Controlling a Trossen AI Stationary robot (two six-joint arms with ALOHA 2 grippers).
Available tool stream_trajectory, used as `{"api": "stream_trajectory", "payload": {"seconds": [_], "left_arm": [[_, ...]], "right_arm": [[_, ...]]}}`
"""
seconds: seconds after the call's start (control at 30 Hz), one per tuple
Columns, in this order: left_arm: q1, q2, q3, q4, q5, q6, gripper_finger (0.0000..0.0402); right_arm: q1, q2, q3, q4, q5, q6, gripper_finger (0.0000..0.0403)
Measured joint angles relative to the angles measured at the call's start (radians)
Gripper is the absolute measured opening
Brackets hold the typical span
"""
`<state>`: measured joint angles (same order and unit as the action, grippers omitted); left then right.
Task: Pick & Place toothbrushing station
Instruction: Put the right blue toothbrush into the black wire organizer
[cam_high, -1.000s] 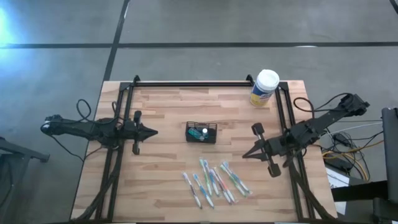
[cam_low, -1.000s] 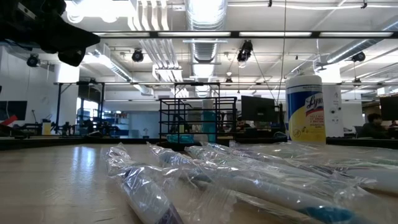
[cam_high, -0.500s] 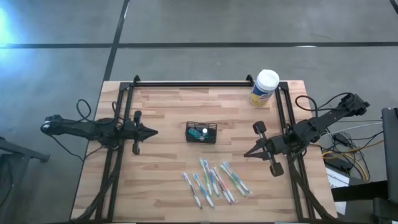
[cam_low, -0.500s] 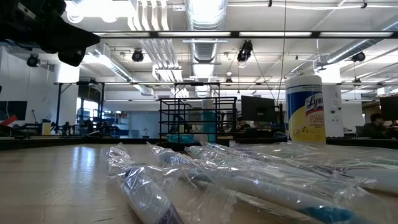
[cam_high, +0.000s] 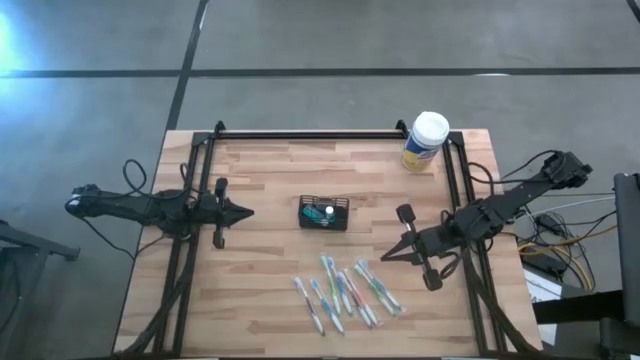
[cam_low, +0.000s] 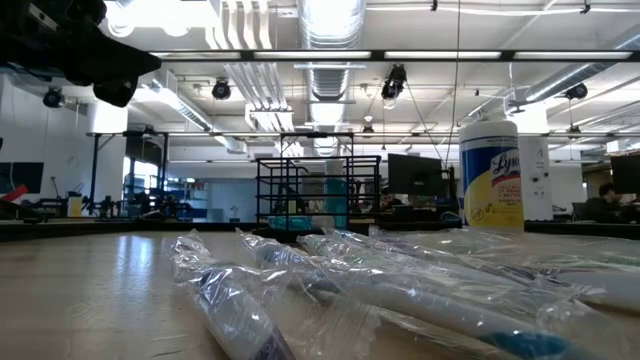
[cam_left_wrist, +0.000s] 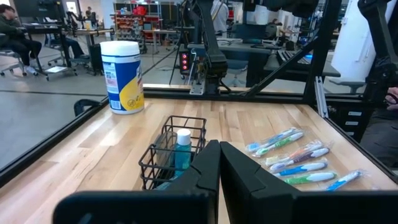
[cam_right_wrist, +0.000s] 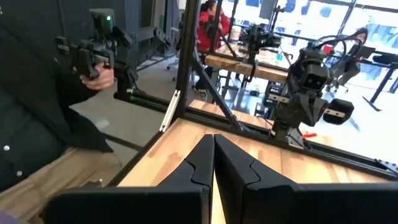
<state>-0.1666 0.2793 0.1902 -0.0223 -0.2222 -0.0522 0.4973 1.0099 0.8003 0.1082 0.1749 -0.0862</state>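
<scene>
2 dark arms reach in over a wooden bench (cam_high: 270, 180), 1 from each side. The left gripper (cam_high: 247, 211) hovers near the bench's left-middle, its fingers (cam_left_wrist: 205, 171) pressed together with nothing between them, pointing toward the toothbrushing station (cam_high: 324, 212). That station, a small black wire-mesh holder, stands upright near the centre of the bench, just ahead of the left gripper's tips but apart from them; the left wrist view shows a small bottle with a white cap (cam_left_wrist: 182, 149) standing inside it.

The right gripper (cam_high: 385, 258) sits over the right part of the bench, angled toward the middle, its fingers (cam_right_wrist: 202, 158) also closed on nothing. It is near the right end of a loose row of wrapped toothbrushes (cam_high: 345, 291), which lie flat on the front-centre of the bench, well apart from the station. In the low view their clear wrappers fill the foreground, with the mesh holder behind them.

1 white-lidded canister with a yellow label (cam_high: 425, 143) stands upright at the far right corner of the bench, well away from both grippers. Beyond the bench edge, the right wrist view shows a person's hand (cam_right_wrist: 99, 71) holding a dark device.
</scene>
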Motion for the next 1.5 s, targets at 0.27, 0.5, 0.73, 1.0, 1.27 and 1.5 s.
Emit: {"api": "stream_trajectory", "payload": {"seconds": [0.27, 0.5, 0.73, 1.0, 1.27, 1.5], "left_arm": [[0.0, 0.0, 0.0, -0.005, 0.0, -0.022, 0.0012], [0.0, -0.001, 0.0, -0.027, 0.014, 0.001, 0.0012], [0.0, -0.001, 0.0, -0.034, 0.02, 0.002, 0.0012], [0.0, -0.001, 0.0, -0.039, 0.02, 0.002, 0.0012], [0.0, -0.001, 0.0, -0.039, 0.02, 0.001, 0.0012], [0.0, -0.001, 0.0, -0.038, 0.019, 0.001, 0.0012]], "right_arm": [[0.0, 0.049, 0.018, 0.069, 0.008, 0.024, 0.0008], [0.007, 0.153, -0.004, 0.092, 0.006, 0.057, 0.0008], [0.018, 0.172, -0.004, -0.083, 0.008, 0.249, 0.0008], [0.06, 0.171, -0.004, -0.206, 0.009, 0.397, 0.0008], [0.095, 0.17, -0.004, -0.271, 0.01, 0.456, 0.0008], [0.108, 0.191, -0.004, -0.35, 0.01, 0.588, 0.0008]]}}
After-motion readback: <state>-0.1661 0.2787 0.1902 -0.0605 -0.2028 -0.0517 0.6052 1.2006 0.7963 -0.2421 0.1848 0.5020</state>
